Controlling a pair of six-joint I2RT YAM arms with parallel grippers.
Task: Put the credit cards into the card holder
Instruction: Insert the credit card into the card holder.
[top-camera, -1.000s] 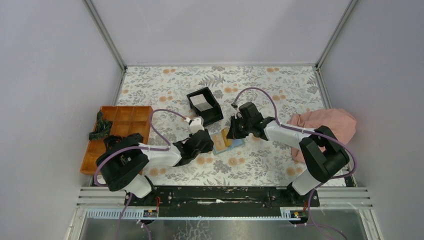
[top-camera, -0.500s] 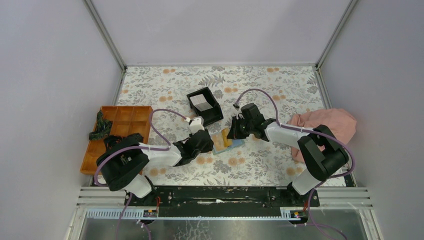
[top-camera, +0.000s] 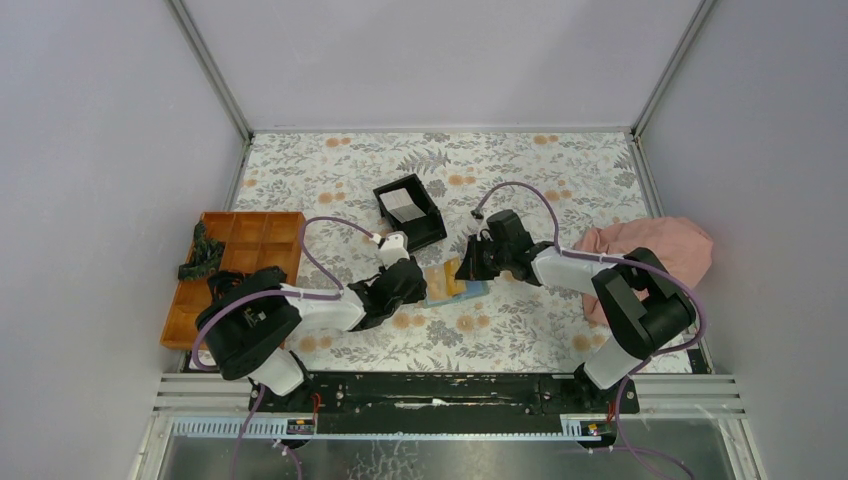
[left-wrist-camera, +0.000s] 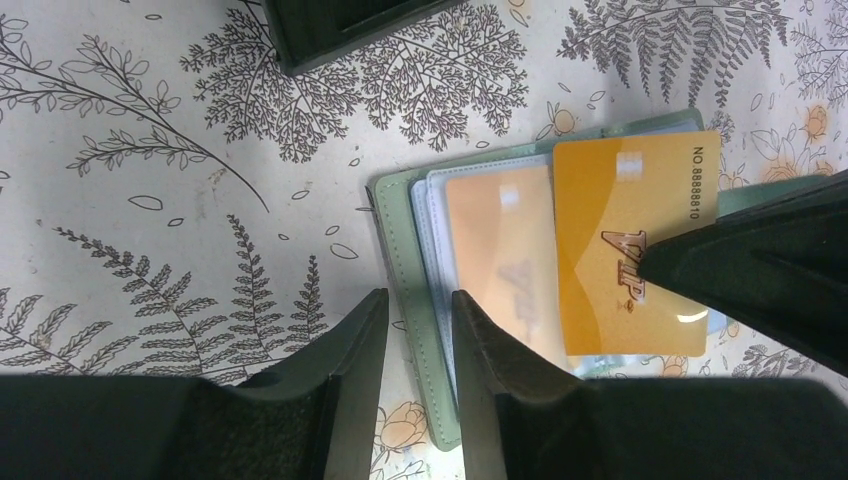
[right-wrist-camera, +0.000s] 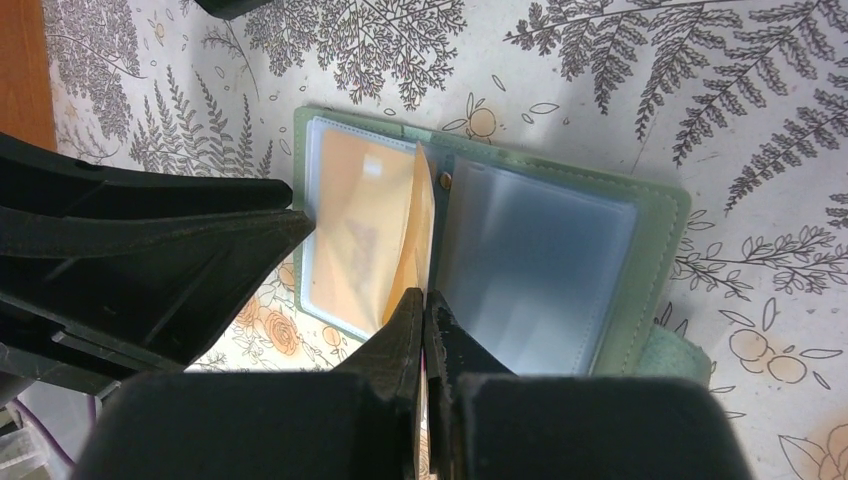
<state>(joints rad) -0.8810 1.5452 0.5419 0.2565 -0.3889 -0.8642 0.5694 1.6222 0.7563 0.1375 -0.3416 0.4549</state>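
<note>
The sage-green card holder (top-camera: 452, 284) lies open on the floral table, also in the left wrist view (left-wrist-camera: 398, 230) and the right wrist view (right-wrist-camera: 655, 262). One orange card (left-wrist-camera: 500, 250) sits inside its left clear sleeve. My right gripper (top-camera: 470, 268) (right-wrist-camera: 425, 296) is shut on a second orange VIP card (left-wrist-camera: 620, 230) (right-wrist-camera: 423, 205), held on edge over the holder's fold. My left gripper (top-camera: 415, 285) (left-wrist-camera: 418, 300) stands with jaws a narrow gap apart, astride the holder's left edge. A pale card (top-camera: 403, 204) lies in the black box.
The black open-top box (top-camera: 440, 230) stands just behind the holder, its corner in the left wrist view (left-wrist-camera: 340, 30). An orange compartment tray (top-camera: 255, 240) with a dark item (top-camera: 202, 252) is at the left. A pink cloth (top-camera: 650, 248) lies at the right.
My right gripper has hardly moved with the orange card. My left gripper has hardly moved.
</note>
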